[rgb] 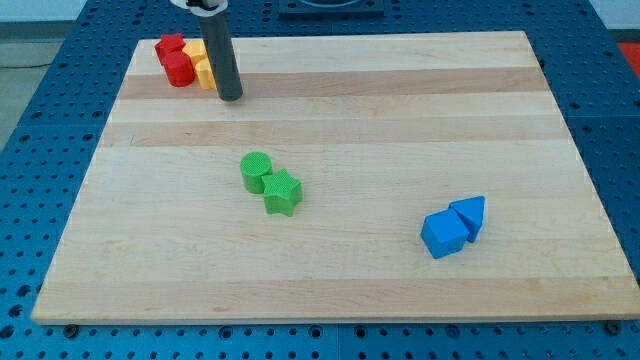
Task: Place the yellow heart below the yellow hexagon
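So the yellow blocks (203, 66) sit jammed in the counter's (400, 120) far corner at the view's top left, and honestly you can't split heart from hexagon here: the rod covers part of them and they read as 1 yellow lump. 2 red blocks (173, 59) touch them on the view's left.

Your end effector is a plain rod, so there's nothing to spread or pinch. My tip (230, 97) sits just beside the yellow, on its right and slightly toward the view's bottom. I'd guess that's the catch: the yellow lies up-left of the tip, so pushing from here only shoves it into the red.
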Controlling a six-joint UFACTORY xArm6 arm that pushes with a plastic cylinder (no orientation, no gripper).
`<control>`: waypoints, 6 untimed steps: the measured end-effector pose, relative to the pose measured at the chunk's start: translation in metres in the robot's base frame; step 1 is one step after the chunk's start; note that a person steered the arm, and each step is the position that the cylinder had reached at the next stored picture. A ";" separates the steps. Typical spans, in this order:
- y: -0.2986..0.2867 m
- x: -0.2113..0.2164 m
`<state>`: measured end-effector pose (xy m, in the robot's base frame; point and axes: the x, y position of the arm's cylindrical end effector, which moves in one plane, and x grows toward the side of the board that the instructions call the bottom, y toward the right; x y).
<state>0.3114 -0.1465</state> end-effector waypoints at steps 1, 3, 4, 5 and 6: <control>-0.004 -0.002; 0.005 -0.002; 0.005 -0.003; 0.005 -0.008; 0.003 -0.019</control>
<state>0.2926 -0.1435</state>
